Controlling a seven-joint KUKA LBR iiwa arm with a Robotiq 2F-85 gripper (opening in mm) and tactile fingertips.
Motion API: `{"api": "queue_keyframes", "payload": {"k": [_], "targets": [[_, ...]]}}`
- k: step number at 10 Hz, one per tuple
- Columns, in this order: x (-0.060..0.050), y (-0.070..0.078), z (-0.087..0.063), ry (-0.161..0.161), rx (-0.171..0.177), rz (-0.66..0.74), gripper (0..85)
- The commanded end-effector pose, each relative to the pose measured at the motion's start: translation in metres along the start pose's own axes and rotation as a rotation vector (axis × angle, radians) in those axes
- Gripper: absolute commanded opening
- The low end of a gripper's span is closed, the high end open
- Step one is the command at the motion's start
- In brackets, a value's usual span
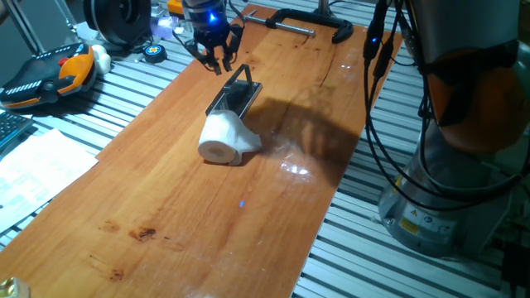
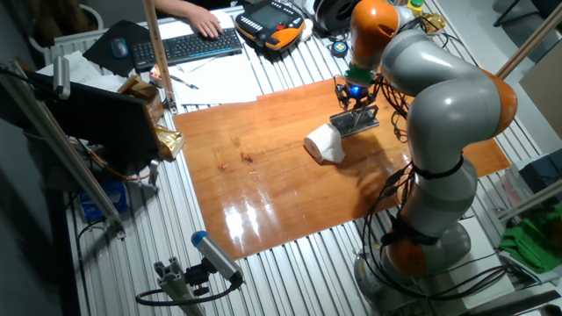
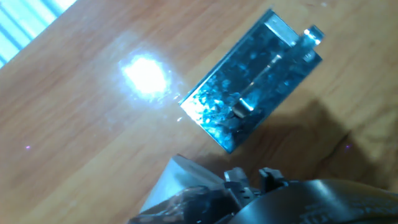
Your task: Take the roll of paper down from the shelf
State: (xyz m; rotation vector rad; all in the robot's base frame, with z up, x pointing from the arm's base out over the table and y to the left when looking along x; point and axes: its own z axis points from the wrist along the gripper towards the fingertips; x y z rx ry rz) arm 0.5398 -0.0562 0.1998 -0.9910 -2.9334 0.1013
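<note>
The roll of paper (image 1: pixel 225 139) lies on its side on the wooden board (image 1: pixel 166 215), touching the near end of the shelf (image 1: pixel 234 95). The shelf is a small dark metal tray with a thin bar frame, and it holds nothing. My gripper (image 1: pixel 217 60) hangs just above the shelf's far end, nearly closed and empty. In the other fixed view the roll (image 2: pixel 325 143) lies left of the shelf (image 2: pixel 356 121), with the gripper (image 2: pixel 356 98) above it. The hand view shows the bare shiny shelf (image 3: pixel 255 87) and both fingertips (image 3: pixel 186 193); the roll is out of view there.
A black clamp (image 1: pixel 306 23) lies at the board's far end. An orange and black pendant (image 1: pixel 45 70) and flat paper sheets (image 1: pixel 33 165) sit to the left. The robot base (image 1: pixel 447 165) and its cables stand at the right. A keyboard (image 2: pixel 189 46) is beyond the board.
</note>
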Motion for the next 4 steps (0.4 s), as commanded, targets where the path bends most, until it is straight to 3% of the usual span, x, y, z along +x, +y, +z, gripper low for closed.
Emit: {"api": "queue_keyframes", "payload": {"k": [1, 2, 4], "targets": [[0.0000, 0.0000, 0.0000, -0.007, -0.007, -0.141, 0.7], [0.0001, -0.0004, 0.0001, 0.012, -0.022, -0.141, 0.7], [-0.0007, -0.0006, 0.0009, 0.014, -0.010, -0.147, 0.7]]}}
